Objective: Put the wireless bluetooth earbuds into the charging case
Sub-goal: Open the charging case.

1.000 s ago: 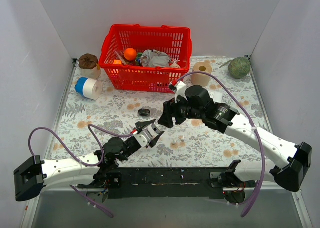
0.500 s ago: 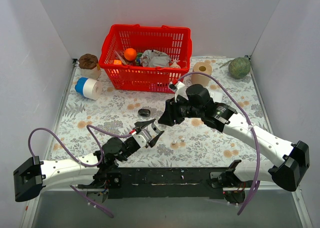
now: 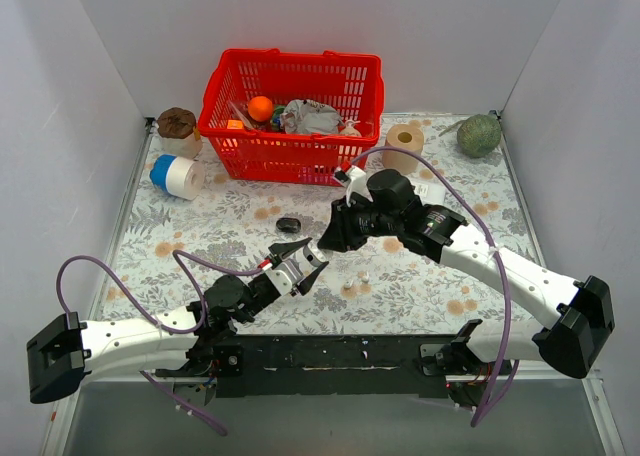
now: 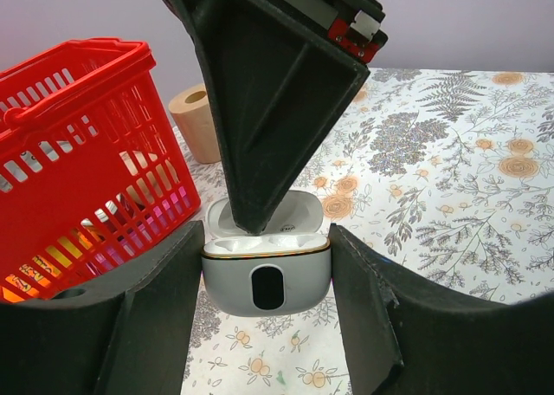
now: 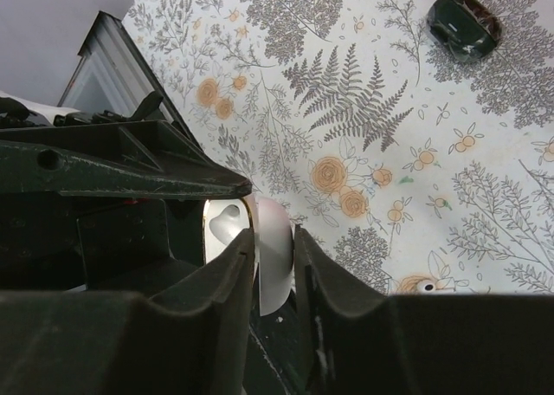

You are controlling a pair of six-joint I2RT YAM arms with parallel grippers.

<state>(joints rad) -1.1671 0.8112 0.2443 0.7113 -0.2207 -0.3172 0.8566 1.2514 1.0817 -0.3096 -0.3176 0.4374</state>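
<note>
My left gripper (image 4: 267, 278) is shut on a white charging case (image 4: 267, 269) and holds it upright above the table with its lid open. Two empty sockets show in the case. My right gripper (image 5: 275, 258) is closed across the raised lid (image 5: 279, 239), with one finger (image 4: 260, 144) reaching down in front of it. In the top view the two grippers meet at the table's middle (image 3: 312, 254). Two tiny white earbuds (image 3: 365, 274) (image 3: 348, 290) lie on the cloth to the right of them. One shows in the right wrist view (image 5: 424, 285).
A black oval case (image 3: 289, 224) lies just beyond the grippers. A red basket (image 3: 290, 106) of odds and ends stands at the back. A blue and white tape roll (image 3: 178, 176), a paper roll (image 3: 404, 146) and a green ball (image 3: 478, 134) sit along the back.
The right arm has shifted slightly left and its gripper has settled closer onto the case lid. The left arm has barely moved.
</note>
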